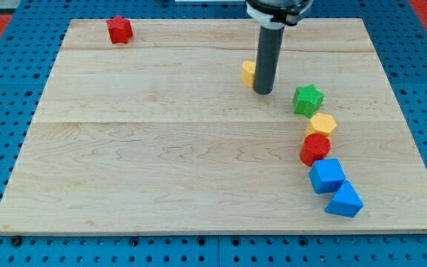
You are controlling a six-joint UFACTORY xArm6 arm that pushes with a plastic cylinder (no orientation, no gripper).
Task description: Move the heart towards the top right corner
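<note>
A yellow block (249,72), likely the heart, lies on the wooden board (161,148) right of centre near the view's top; the rod hides most of it, so its shape cannot be made out fully. My tip (263,92) rests on the board touching the block's right side. The dark rod rises from there to the view's top edge.
A red block (119,30) sits at the top left. At the right, a green star (308,99), a yellow hexagon (322,124), a red cylinder (315,149), a blue cube (326,176) and a blue triangular block (345,200) form a curving column.
</note>
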